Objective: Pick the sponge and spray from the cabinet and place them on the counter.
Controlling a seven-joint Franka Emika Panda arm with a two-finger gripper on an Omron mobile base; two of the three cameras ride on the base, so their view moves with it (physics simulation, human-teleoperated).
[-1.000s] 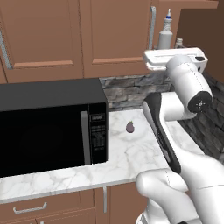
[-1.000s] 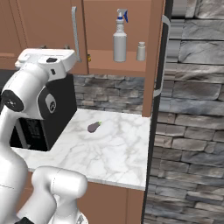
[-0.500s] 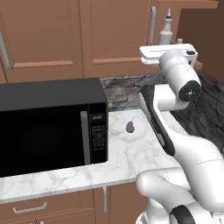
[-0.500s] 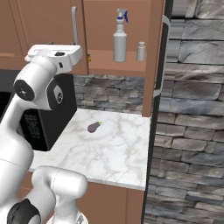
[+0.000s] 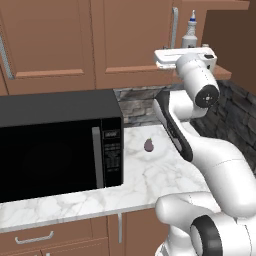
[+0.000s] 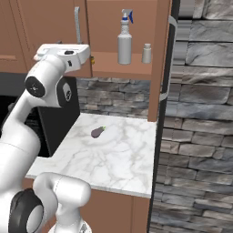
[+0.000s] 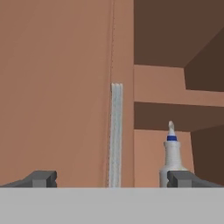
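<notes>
My gripper (image 7: 111, 178) is spread wide and empty, facing the cabinet (image 7: 65, 87) and its silver bar handle (image 7: 116, 135). The spray (image 7: 172, 159) stands on the cabinet shelf (image 6: 123, 67) at about four o'clock in my hand view, beside a small white shaker (image 6: 146, 53). A dark purple egg-shaped object (image 6: 97, 132) lies on the counter (image 6: 123, 159) below.

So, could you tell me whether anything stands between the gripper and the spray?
Nothing visible does. The cabinet is open, the spray stands at the shelf's front, and the open gripper points just left of it, toward the handle.
</notes>
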